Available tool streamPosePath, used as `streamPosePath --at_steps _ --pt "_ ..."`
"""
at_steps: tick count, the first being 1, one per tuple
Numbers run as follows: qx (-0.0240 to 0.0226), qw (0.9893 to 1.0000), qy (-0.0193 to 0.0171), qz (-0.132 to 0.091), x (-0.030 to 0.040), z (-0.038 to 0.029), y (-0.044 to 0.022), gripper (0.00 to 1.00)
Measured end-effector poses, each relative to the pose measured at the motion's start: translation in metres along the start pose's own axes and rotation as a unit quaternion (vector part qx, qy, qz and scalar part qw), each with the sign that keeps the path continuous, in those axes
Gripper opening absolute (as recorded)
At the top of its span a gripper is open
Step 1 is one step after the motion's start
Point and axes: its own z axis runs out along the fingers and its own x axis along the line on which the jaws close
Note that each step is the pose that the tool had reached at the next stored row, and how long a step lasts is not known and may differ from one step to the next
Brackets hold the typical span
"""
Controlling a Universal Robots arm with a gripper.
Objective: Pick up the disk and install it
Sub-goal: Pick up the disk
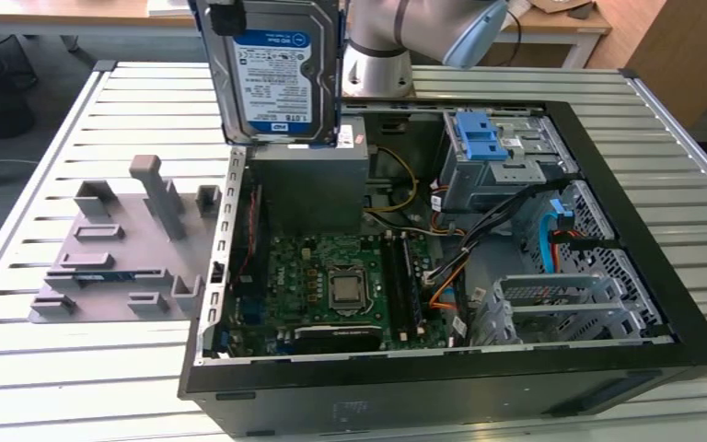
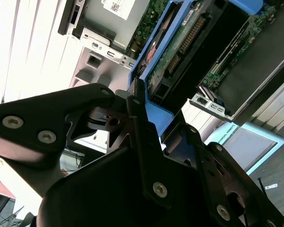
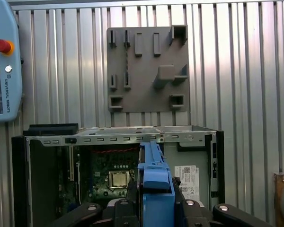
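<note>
A silver workbench of ribbed aluminium slats (image 1: pixel 96 387) spreads across the exterior view, evenly lit, with soft glare along its ridges. Behind it stands a light wooden desk (image 1: pixel 550 28) with white legs. A wooden cabinet (image 1: pixel 666 46) sits at the exterior view's right. Grey floor (image 1: pixel 4 138) shows beside the bench.

disk (image 1: pixel 273 74) | silver drive, blue-and-white label, blue plastic carrier round the edges | lifted clear, upright, long side vertical | label faces exterior view | above far corner of open PC case (image 1: pixel 452 391), exterior view's left | edge-on in first wrist view
</note>
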Motion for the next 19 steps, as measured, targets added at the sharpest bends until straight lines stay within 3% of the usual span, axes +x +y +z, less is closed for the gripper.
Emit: streamPosePath --at_steps 6,7,11,19 --pt "0.0 1.0 0.0 0.0 0.0019 0.0002 -0.013 0.36" --pt "0.0001 1.0 0.0 0.0 0.0052 0.0004 -0.0229 0.36" --pt "0.0 1.0 0.0 0.0 0.0111 0.0005 -0.0265 0.36" --pt "0.0 1.0 0.0001 0.0 0.0113 0.0006 -0.0275 0.36"
